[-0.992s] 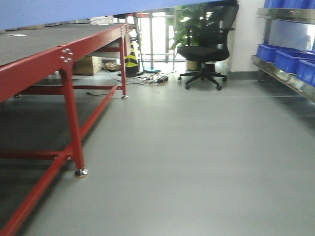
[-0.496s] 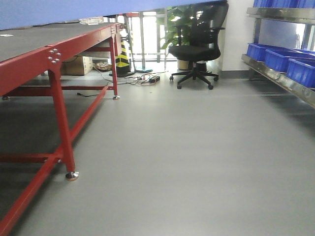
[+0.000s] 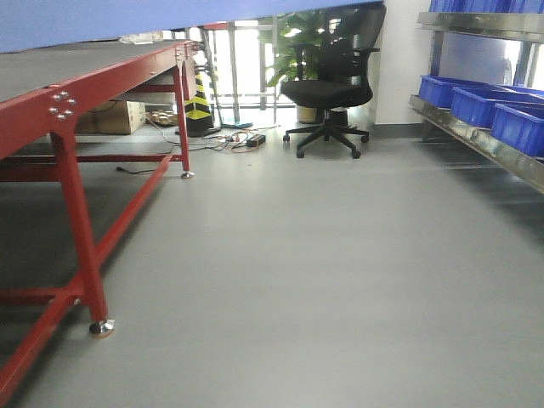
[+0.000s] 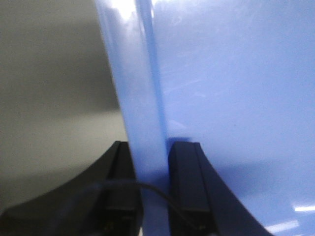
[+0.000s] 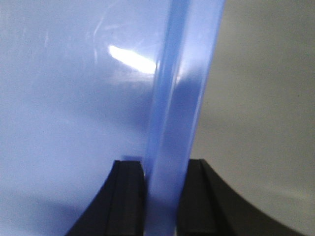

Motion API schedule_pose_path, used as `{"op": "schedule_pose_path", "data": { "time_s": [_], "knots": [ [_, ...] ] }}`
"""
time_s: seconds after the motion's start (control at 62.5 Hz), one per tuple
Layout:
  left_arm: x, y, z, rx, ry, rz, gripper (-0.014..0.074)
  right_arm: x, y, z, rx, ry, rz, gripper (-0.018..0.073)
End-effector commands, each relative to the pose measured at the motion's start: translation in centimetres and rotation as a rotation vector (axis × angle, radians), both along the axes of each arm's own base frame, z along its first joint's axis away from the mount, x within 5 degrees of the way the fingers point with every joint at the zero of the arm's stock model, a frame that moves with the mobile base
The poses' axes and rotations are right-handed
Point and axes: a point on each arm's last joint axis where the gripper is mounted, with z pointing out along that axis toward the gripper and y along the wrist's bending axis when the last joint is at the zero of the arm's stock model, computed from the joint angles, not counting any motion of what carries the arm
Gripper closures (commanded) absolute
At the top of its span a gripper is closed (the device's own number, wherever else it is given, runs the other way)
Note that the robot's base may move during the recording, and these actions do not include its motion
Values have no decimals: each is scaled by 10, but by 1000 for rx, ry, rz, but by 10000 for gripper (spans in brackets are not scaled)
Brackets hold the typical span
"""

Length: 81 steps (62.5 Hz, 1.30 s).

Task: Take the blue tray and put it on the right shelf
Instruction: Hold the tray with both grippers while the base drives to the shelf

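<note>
Both grippers are clamping the blue tray (image 4: 236, 98). My left gripper (image 4: 150, 157) is pinching the flared rim, with one black finger on each side of the rim wall and both pressing against the plastic. A thin dark cable (image 4: 123, 183) is looping across the base of those fingers. My right gripper (image 5: 165, 169) is squeezing the tray's other edge the same way, with the rim standing upright between its two fingers. Beyond each rim I am seeing only blurred grey.

In the front view the tray is showing as a pale blue band along the top left of the frame, over the far end of the red-framed table (image 3: 76, 98). The right shelf (image 3: 476, 140) is running along the right edge, its steel lip catching the light and deep blue bins (image 3: 476, 106) sitting on it. The tray is not on that shelf. It is hanging in my grip over the grey floor (image 3: 297, 280). A black office chair (image 3: 327, 85) is standing at the far end, in front of a leafy plant (image 3: 297, 42).
</note>
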Motion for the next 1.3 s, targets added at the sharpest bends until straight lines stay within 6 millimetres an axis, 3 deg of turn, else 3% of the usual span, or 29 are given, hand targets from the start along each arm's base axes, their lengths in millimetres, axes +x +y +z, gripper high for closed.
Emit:
{"op": "schedule_pose_path", "data": {
  "time_s": [0.0,1.28],
  "knots": [
    [-17,-1,9,-3,51,-91,645,-13,-2,15,42,-14,31,505],
    [-18,-3,9,-18,60,-96,645,-13,-2,15,42,-14,31,505]
  ]
}}
